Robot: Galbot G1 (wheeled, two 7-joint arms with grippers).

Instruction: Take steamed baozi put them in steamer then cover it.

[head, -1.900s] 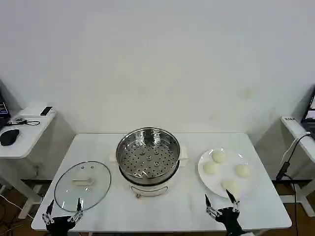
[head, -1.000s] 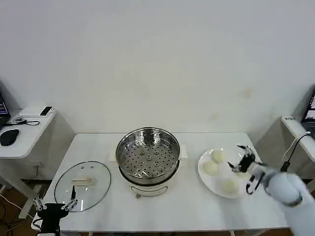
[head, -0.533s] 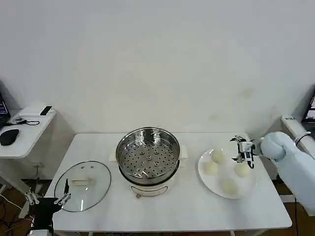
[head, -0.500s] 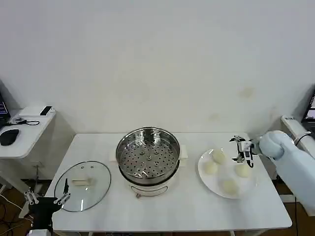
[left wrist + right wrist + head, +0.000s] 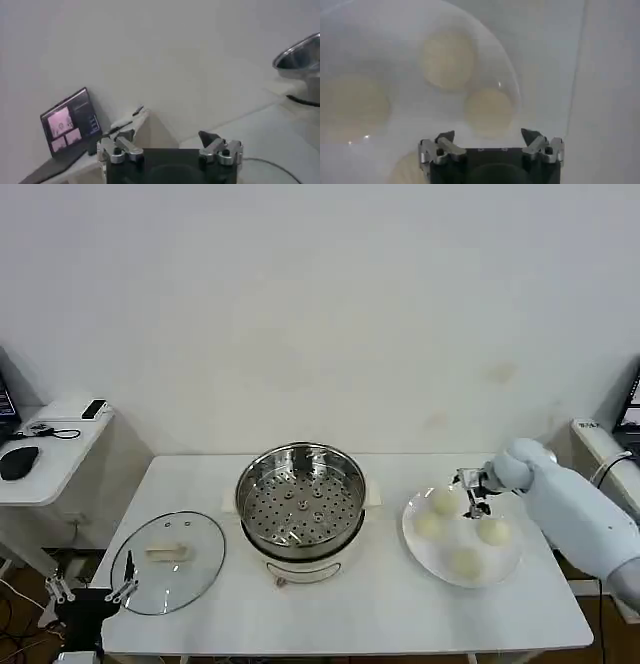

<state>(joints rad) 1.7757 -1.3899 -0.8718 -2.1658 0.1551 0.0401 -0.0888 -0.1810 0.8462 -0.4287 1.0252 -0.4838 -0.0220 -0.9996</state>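
White table [image 5: 390, 604] carries a glass lid [image 5: 167, 561] at its left, the steamer [image 5: 301, 510] at centre on its white base, and a white plate [image 5: 500, 567] at right holding four steamed baozi [image 5: 465, 562].

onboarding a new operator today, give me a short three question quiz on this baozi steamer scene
1. How many steamed baozi lie on the white plate?
2. True or false: the glass lid already covers the steamer.
3. Which gripper hangs over the plate? A) left gripper B) right gripper

Key:
1. Four, all on the plate; the steamer tray holds none.
2. False. The lid lies flat on the table, on the robot's left of the steamer.
3. B. Its jaws stand open above the baozi; the left gripper sits low at the table's near left corner, also open.
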